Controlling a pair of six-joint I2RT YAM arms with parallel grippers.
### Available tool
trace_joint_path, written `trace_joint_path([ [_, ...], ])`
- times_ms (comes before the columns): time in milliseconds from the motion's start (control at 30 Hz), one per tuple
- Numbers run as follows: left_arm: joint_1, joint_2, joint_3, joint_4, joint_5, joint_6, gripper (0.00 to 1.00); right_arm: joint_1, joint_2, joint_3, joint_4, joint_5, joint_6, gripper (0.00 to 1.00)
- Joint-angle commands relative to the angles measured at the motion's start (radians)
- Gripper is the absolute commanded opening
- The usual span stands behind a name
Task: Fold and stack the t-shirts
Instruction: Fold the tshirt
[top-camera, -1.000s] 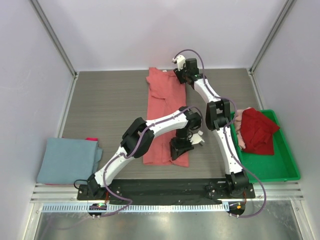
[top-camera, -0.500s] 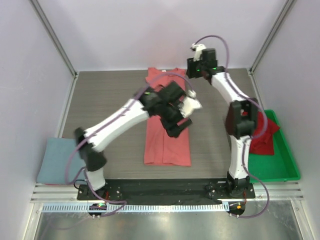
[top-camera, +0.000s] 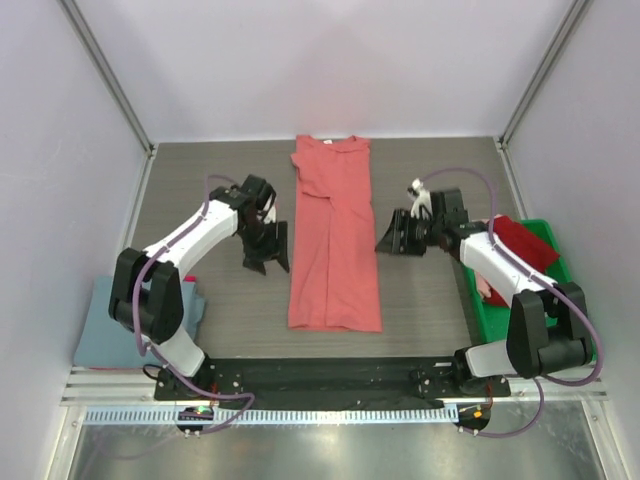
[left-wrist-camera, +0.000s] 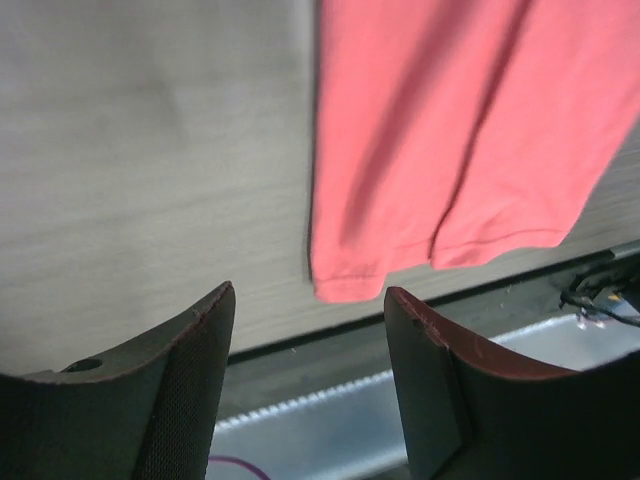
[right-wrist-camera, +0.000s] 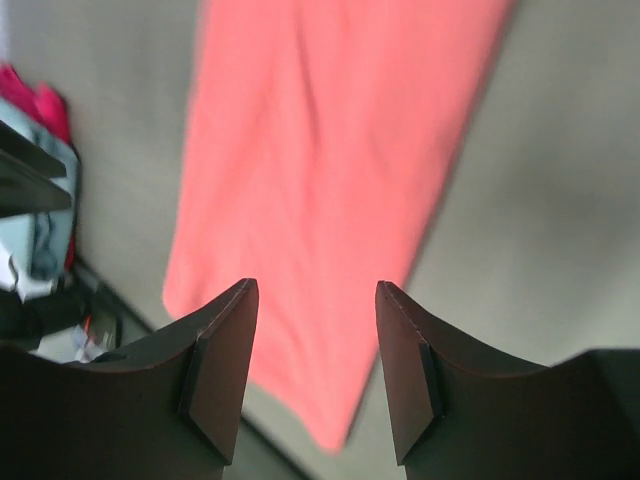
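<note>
The salmon-red t-shirt (top-camera: 333, 240) lies flat in the middle of the table (top-camera: 200, 190). It is folded along its length into a narrow strip, with the collar toward the top of the frame and the hem near the bottom. You should expect it to be light and very soft. It will not keep any shape, it will hang down and may unfold if you lift it by one point only, and the doubled layers may slide on each other. I think the best places to take hold are the two corners of one short end, one corner for each arm, pinching all layers together, so that the strip can be laid over itself. The left gripper (top-camera: 268, 258) stands just beside the left edge of the strip and the right gripper (top-camera: 388, 240) just beside the right edge. In both wrist views the jaws are apart and nothing is between them. The grey-blue t-shirt (top-camera: 130, 320) lies folded at the lower left, and the darker red t-shirt (top-camera: 520, 255) lies crumpled in the green tray (top-camera: 560, 345) at the right.
</note>
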Motion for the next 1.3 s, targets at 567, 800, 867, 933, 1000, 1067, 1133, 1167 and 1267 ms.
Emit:
trace_joint_path([
  [567, -0.025, -0.163, -0.622, 0.498, 0.202, -0.365, 0.57, 0.054, 0.016, -0.308, -0.282, -0.118, 0.178, 0.58],
  [800, -0.031, -0.148, -0.645, 0.577, 0.212, -0.388, 0.55, 0.135, 0.117, -0.296, -0.231, -0.093, 0.208, 0.57],
  [867, -0.032, -0.149, -0.647, 0.577, 0.217, -0.388, 0.51, 0.141, 0.142, -0.294, -0.224, -0.09, 0.216, 0.57],
  [933, -0.034, -0.151, -0.657, 0.577, 0.225, -0.389, 0.48, 0.141, 0.152, -0.293, -0.219, -0.081, 0.221, 0.57],
  [1000, -0.034, -0.157, -0.666, 0.576, 0.229, -0.391, 0.44, 0.141, 0.16, -0.291, -0.213, -0.079, 0.228, 0.57],
  [1067, -0.035, -0.16, -0.676, 0.574, 0.231, -0.391, 0.42, 0.146, 0.163, -0.294, -0.213, -0.076, 0.235, 0.57],
  [1133, -0.045, -0.16, -0.676, 0.574, 0.237, -0.388, 0.41, 0.147, 0.174, -0.294, -0.207, -0.073, 0.241, 0.57],
  [1167, -0.046, -0.16, -0.676, 0.574, 0.238, -0.386, 0.4, 0.147, 0.177, -0.294, -0.202, -0.07, 0.245, 0.57],
  [1267, -0.052, -0.16, -0.679, 0.576, 0.238, -0.389, 0.38, 0.15, 0.198, -0.299, -0.167, -0.072, 0.279, 0.56],
])
